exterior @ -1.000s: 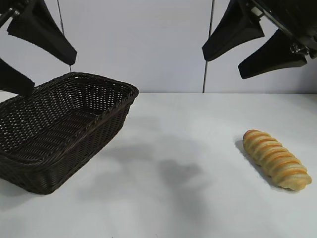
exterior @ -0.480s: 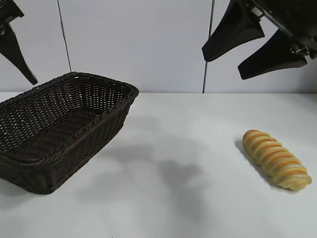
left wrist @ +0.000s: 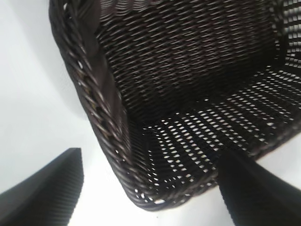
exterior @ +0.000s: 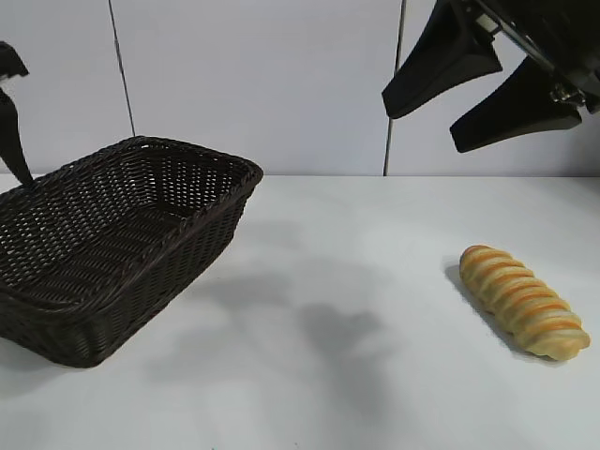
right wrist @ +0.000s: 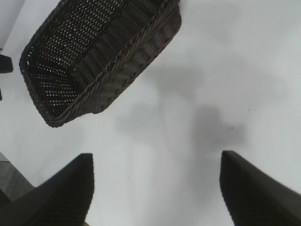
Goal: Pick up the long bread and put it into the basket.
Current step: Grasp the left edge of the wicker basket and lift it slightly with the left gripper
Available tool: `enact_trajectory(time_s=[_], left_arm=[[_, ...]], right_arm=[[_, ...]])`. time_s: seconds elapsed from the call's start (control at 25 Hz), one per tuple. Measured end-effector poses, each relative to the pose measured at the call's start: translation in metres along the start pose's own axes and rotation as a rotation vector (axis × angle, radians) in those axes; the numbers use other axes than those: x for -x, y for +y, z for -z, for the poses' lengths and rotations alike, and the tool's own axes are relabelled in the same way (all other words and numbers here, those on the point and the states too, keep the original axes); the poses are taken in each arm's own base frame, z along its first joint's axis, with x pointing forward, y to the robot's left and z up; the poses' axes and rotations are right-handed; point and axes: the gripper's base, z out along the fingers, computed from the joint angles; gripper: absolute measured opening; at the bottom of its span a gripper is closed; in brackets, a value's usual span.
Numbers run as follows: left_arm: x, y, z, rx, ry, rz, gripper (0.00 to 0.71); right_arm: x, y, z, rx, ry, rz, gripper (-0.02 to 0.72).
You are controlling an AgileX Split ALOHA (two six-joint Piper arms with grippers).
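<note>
The long bread (exterior: 523, 302), golden with orange and cream spiral ridges, lies on the white table at the right, with nothing touching it. The dark wicker basket (exterior: 178, 258) stands at the left and holds nothing. My right gripper (exterior: 422, 124) hangs open high above the table, up and left of the bread. In the right wrist view the right gripper (right wrist: 156, 154) shows only bare table between its fingers, with the basket (right wrist: 94, 52) farther off. My left gripper (left wrist: 151, 153) is open above one end of the basket (left wrist: 188, 70). Only one of its fingers (exterior: 11, 131) shows in the exterior view, at the left edge.
The white table (exterior: 337, 394) stretches between basket and bread, with pale wall panels (exterior: 262, 75) behind. Soft arm shadows fall on the middle of the table.
The left gripper has swung leftward, from above the basket's left part almost out of the exterior view. The right gripper, bread and basket have not moved.
</note>
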Motion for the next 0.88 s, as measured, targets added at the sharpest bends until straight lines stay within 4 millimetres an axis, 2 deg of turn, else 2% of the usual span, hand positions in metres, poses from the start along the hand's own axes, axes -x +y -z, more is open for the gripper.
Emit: enact_trajectory(time_s=[0.88], left_arm=[[0.0083,0.0003,-0.0035,-0.016,-0.036,0.011,0.569]], right_arm=[[0.0,0.0,0.0,0.0,0.0,0.0,0.537]])
